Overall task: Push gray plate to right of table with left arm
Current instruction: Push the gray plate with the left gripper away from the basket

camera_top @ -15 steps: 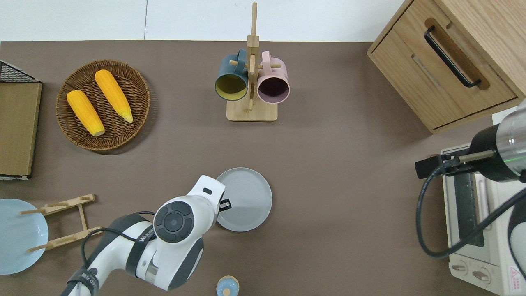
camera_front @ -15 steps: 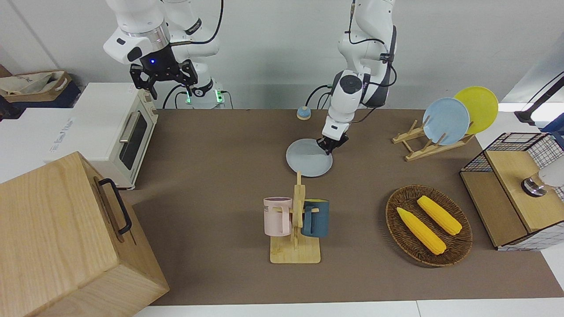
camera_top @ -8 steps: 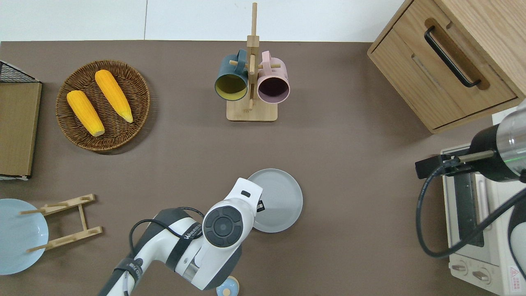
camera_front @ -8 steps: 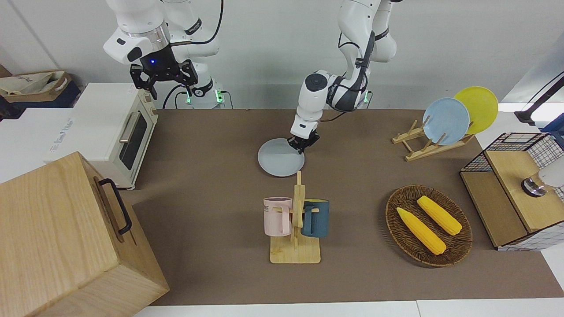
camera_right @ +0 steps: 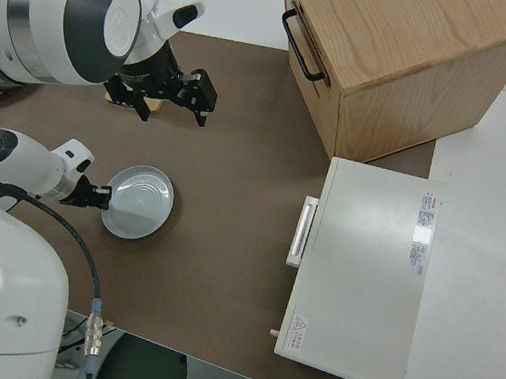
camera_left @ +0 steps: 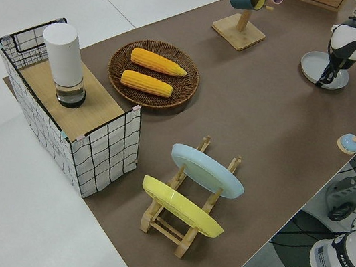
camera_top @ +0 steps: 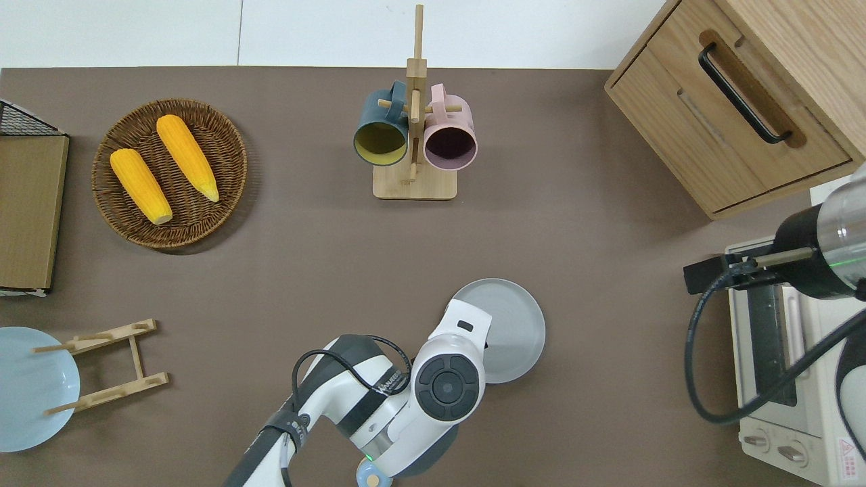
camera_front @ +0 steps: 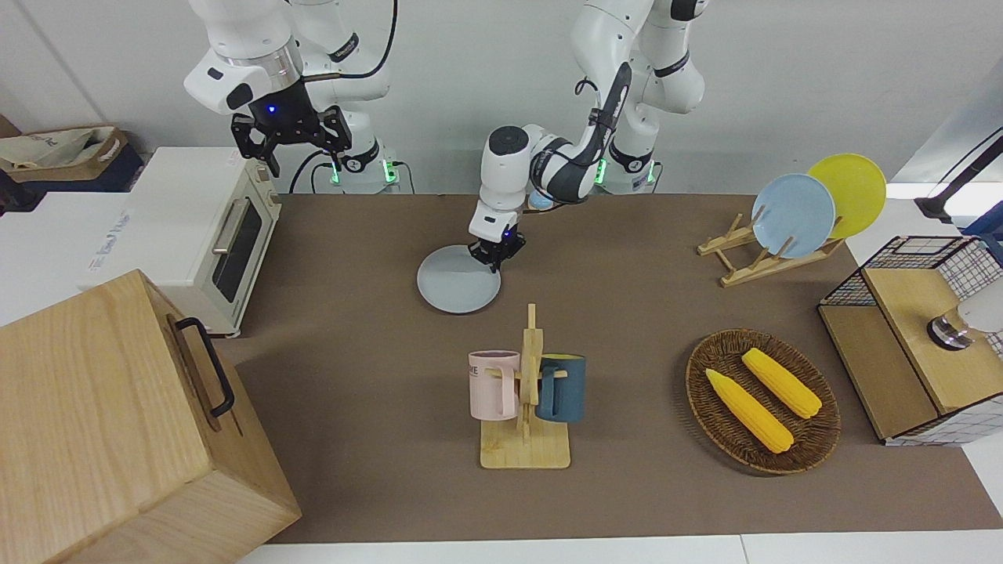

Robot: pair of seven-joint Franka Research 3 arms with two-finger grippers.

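The gray plate lies flat on the brown table, nearer to the robots than the mug rack, between the rack and the toaster oven; it also shows in the overhead view. My left gripper is shut and empty, its tips down on the plate's rim on the side toward the left arm's end. The side views show the same contact. In the overhead view the wrist hides the fingers. My right gripper is parked and open.
A white toaster oven and a wooden drawer cabinet stand at the right arm's end. A mug rack, a corn basket, a plate rack and a wire shelf stand elsewhere.
My left gripper has slid the gray plate along the table toward the right arm's end, staying on its rim. The right arm has not moved.
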